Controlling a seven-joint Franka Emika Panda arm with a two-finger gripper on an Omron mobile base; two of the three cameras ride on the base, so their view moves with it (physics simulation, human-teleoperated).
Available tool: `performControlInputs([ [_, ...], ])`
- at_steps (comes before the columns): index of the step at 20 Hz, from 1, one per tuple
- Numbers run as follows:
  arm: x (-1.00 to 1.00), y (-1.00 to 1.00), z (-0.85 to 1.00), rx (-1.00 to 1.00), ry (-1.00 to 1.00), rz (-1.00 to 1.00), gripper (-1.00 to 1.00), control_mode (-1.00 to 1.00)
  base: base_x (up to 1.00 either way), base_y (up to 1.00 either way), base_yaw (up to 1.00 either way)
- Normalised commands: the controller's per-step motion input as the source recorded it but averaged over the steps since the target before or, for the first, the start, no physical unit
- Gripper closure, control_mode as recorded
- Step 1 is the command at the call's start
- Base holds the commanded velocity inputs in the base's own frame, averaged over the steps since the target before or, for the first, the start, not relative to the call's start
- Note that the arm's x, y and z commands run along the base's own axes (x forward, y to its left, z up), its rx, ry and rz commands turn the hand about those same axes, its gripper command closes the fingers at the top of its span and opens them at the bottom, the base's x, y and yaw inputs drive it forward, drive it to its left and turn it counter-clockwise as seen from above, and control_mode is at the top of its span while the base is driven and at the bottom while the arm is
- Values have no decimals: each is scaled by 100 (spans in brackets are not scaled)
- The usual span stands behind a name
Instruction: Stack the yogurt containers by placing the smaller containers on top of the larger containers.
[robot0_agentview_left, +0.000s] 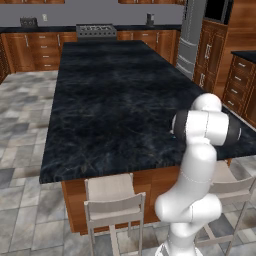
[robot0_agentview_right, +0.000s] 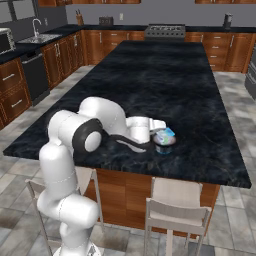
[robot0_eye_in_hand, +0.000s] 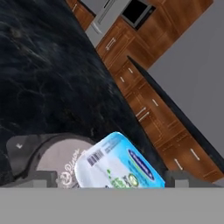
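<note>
From where I stood the little blue-topped tub (robot0_agentview_right: 165, 133) already sat on the bigger round tub (robot0_agentview_right: 164, 143) near the island (robot0_agentview_right: 165, 75) edge, gripper (robot0_agentview_right: 161, 131) spread wide around it, so backing off without nudging looked next.

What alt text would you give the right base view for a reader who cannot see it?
The white arm reaches across a black marble island, its gripper beside a small blue-topped yogurt tub sitting on a larger round container. Two stools stand below.
</note>
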Motion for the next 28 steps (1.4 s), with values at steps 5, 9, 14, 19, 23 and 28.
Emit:
performControlInputs([
  [5,-25,20,27,-1,0,-1,-100,-100,0,0,0],
  [9,-21,15,38,-2,0,-2,-100,-100,0,0,0],
  [14,-14,10,48,4,3,-2,-100,-100,0,0,0],
  [19,-15,19,44,7,6,0,-100,-100,0,0,0],
  [23,-17,29,43,7,6,0,-100,-100,0,0,0],
  [28,-18,34,34,8,5,0,-100,-100,0,0,0],
])
